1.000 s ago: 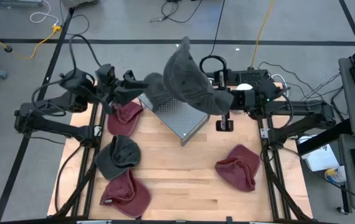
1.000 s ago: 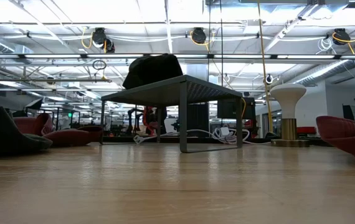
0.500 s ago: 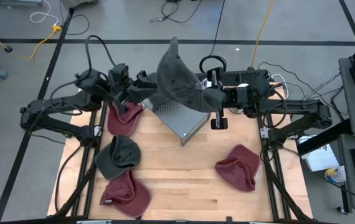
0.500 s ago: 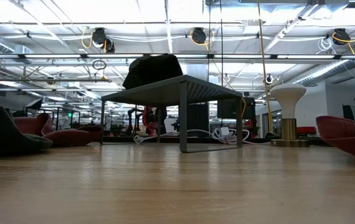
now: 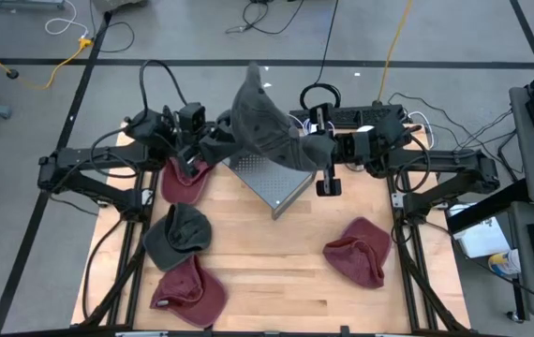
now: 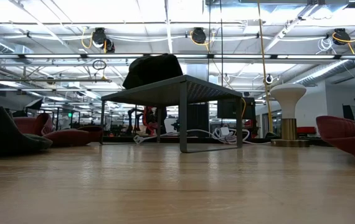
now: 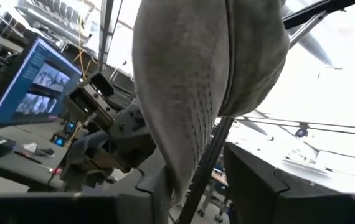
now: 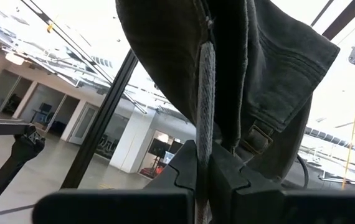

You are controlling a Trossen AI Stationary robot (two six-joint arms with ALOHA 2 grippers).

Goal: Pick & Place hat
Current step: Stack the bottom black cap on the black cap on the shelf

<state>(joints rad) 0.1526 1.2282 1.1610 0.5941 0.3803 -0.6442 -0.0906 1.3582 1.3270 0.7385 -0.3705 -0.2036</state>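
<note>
The wooden worktop is carrying a metal stand near its far edge, with a dark hat lying on it (seen in the low view), and red and grey hats are lying towards the left and right edges. Above the stand, the grey hat is hanging in the air between both arms. The right jaws are closing tight on its strap side, while the left jaws are sitting part open around its other edge; whether they are actually gripping it I cannot tell.

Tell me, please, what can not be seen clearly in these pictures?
- High view: the grey hat hides where each hand grips it and part of the metal stand.
- Low view: neither hand appears.
- Left wrist view: the hat fills the middle of the picture, and the camera points away from the table.
</note>
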